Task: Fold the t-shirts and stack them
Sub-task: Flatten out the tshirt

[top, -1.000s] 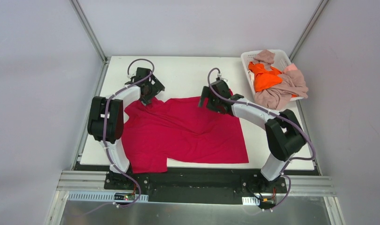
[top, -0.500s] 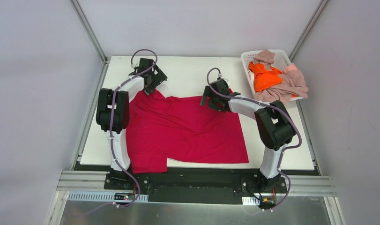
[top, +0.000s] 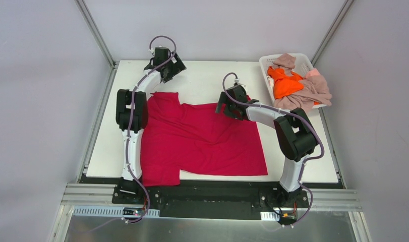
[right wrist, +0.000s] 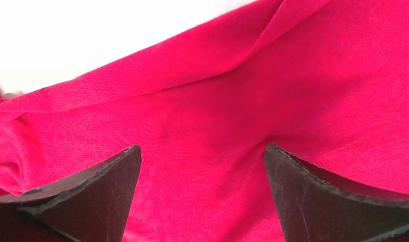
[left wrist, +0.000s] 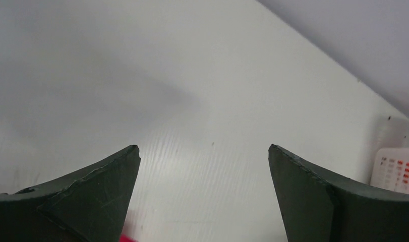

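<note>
While both arms reach out over the white table, we see a crimson-red t-shirt lying spread across the middle of it. The cloth is mostly flat, with soft creases towards its far edge.

From above, we find the left gripper raised near the far edge of the table, beyond the shirt's far left corner and apart from it. Its own camera shows the left gripper with its claw spread wide and nothing in it. Its dark fingers frame bare white tabletop, with a tiny sliver of red at the bottom edge.

We see the right gripper low over the far edge of the red shirt, right of centre. In its wrist view the right gripper also stands wide apart, clamping nothing. Wrinkled red cloth fills the space between its fingers. We cannot tell whether the tips touch the fabric.

At the far right corner of the table sits a white plastic basket. It holds a bright orange t-shirt among pink-beige t-shirts, one of which spills over the basket's near rim.
</note>
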Motion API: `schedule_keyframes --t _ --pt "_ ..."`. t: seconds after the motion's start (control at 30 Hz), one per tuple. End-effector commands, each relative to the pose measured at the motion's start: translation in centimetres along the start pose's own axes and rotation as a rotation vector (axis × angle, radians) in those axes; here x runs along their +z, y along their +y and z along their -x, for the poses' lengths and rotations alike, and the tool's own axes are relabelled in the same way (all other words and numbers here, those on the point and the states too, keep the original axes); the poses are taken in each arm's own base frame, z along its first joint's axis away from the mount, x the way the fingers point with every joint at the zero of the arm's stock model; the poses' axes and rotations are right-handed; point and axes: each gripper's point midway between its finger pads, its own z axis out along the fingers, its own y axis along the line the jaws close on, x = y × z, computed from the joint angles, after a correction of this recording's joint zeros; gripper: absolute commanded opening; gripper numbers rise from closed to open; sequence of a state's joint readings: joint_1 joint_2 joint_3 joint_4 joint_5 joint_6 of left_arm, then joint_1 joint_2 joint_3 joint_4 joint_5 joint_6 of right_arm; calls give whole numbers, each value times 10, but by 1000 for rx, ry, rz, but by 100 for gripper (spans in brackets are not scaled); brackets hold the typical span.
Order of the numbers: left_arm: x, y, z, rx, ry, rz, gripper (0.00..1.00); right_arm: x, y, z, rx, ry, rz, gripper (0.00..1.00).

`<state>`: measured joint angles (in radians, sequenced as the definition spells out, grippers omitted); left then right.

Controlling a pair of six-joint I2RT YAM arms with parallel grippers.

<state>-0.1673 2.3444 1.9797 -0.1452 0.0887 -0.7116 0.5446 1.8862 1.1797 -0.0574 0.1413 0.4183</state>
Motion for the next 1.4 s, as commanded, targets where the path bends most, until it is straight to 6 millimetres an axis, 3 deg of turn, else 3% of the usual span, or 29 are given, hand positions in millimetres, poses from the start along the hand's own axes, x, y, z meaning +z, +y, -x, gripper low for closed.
schedule_keyframes --t 0.0,0.1,0.23,0.37,0.57,0.8,0.9,1.1,1.27,1.37 --pt "-76 -28 19 153 -55 -26 99 4 -22 -31 6 104 -53 96" --pt "-118 -8 2 159 -43 34 99 0 -19 -26 9 90 -44 96" --pt "-129 28 -49 108 76 91 99 -1 -21 -29 5 95 -47 96" --pt "-120 62 -59 90 66 222 99 -2 -20 -32 4 109 -34 96" --pt "-92 78 -56 65 78 269 99 -2 -21 -33 -1 106 -38 96" --pt "-76 98 -59 56 73 338 99 -1 -22 -35 -6 115 -38 96" --pt "-61 99 -43 73 23 364 99 -1 -22 -36 -4 122 -36 96" --pt "-34 60 -7 95 -24 254 99 1 -23 -38 -7 125 -39 96" --pt "-7 48 6 136 -32 206 99 -3 -20 -33 -7 114 -36 96" --pt "-11 38 10 156 -17 167 99 -9 -19 -24 0 83 -39 96"
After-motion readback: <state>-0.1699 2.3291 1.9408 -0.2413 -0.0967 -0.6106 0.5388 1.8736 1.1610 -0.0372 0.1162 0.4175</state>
